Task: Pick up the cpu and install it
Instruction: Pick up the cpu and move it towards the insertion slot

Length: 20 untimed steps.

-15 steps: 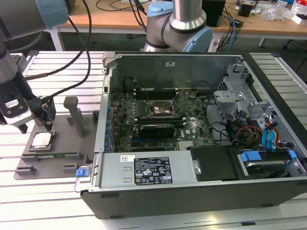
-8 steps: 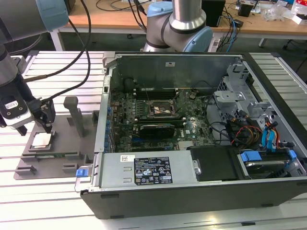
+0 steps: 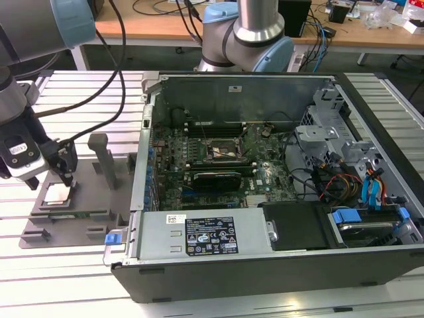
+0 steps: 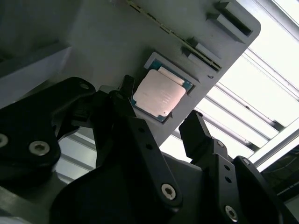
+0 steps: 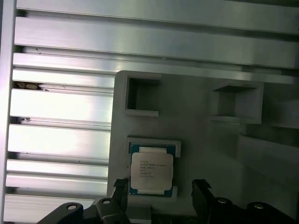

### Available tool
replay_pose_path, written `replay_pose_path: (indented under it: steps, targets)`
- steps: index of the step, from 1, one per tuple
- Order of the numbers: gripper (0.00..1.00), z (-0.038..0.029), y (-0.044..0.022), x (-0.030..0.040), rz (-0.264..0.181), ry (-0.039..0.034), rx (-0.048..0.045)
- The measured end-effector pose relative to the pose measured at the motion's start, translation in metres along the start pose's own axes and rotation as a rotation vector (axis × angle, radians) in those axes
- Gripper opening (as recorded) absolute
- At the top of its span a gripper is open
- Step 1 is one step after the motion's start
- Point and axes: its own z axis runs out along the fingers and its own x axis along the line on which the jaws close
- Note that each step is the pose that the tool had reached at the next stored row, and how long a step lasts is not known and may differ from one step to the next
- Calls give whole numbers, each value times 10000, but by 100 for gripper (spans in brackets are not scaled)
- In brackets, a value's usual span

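Hovered released black claw [image 5: 160,185] astride small silvery square cpu [image 5: 151,169] in grey plastic tray [image 5: 201,144]; pick-up stage, grasp likely needed level edge contact

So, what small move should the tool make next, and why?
Probably lower the tool straight down a little. Its fingers are open and stand on two opposite sides of the cpu, which lies flat in its pocket of the grey tray; in the exterior view they seem to hang just above it. Closing now would likely miss its edges.
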Motion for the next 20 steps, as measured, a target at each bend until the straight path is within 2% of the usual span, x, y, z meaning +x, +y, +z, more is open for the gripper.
replay_pose_path:
  steps: [11, 20]
  targets:
    - [66, 124, -17, 5, 0, 1, 0]
    - [66, 196, -19, 8, 0, 0, 0]
